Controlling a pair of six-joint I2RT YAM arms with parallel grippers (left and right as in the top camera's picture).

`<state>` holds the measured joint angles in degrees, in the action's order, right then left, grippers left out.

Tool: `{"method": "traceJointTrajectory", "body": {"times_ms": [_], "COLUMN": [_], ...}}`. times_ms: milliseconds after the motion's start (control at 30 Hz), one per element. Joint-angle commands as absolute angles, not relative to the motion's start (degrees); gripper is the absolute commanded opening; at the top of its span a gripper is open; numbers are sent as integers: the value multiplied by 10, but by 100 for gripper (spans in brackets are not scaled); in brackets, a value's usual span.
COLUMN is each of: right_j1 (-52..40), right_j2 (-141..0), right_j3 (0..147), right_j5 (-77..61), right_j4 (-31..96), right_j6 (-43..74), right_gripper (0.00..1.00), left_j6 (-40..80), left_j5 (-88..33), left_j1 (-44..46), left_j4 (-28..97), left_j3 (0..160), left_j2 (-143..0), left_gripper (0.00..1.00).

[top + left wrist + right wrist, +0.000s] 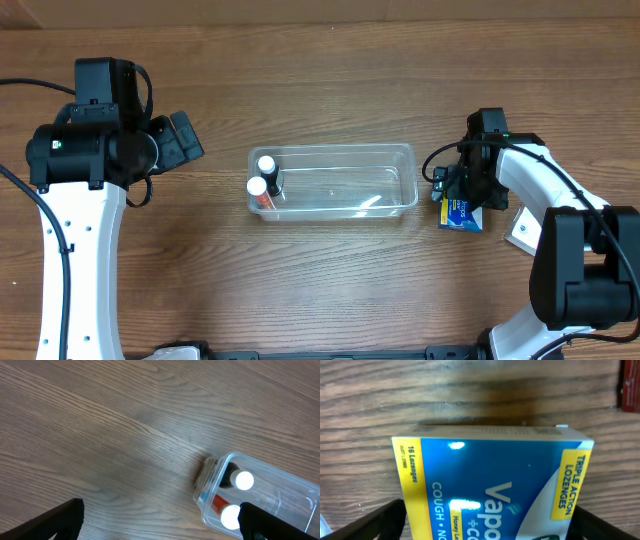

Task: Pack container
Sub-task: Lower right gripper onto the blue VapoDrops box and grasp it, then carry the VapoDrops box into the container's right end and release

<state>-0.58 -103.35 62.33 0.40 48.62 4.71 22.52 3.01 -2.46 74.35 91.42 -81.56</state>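
The clear plastic container (pixel 350 187) lies in the middle of the table. Two white-capped bottles (pixel 262 175) stand at its left end. They also show in the left wrist view (pixel 244 480), inside the container's corner (pixel 212 467). My left gripper (pixel 185 135) is open and empty, raised to the left of the container (pixel 160 520). A blue and yellow lozenge box (pixel 461 214) lies flat on the table right of the container. My right gripper (pixel 465 192) is down over it, open, one finger at each side of the box (pixel 490 475).
A dark red object (pixel 631 385) shows at the edge of the right wrist view, beyond the box. A white item (pixel 520 232) lies partly under the right arm. The rest of the container's floor is bare.
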Motion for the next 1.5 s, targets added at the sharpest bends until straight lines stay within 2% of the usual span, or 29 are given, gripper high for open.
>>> {"method": "traceJointTrajectory", "body": {"times_ms": [0, 467, 700, 767, 967, 1067, 1467], "right_j1": [-6, -6, -13, -47, -209, -243, -248], "right_j2": [-1030, -1029, -955, -901, -885, -915, -1029], "right_j3": [611, 631, 826, 868, 864, 851, 851], "right_j5": [4, 4, 4, 3, 4, 4, -1], "right_j4": [482, 507, 666, 683, 655, 635, 637], "right_j6": [51, 51, 60, 66, 158, 200, 200], "right_gripper": [89, 73, 73, 72, 75, 75, 76], "left_j6": [223, 222, 218, 218, 218, 218, 218], "left_j5": [25, 25, 25, 25, 25, 25, 28], "left_j1": [-26, -26, -26, -26, -26, -26, -26], "left_j4": [748, 748, 748, 748, 748, 752, 754], "left_j3": [911, 911, 911, 911, 911, 911, 911], "left_j2": [-818, -818, -818, -818, -818, -818, -818], "left_gripper": [100, 100, 100, 100, 100, 100, 100]}}
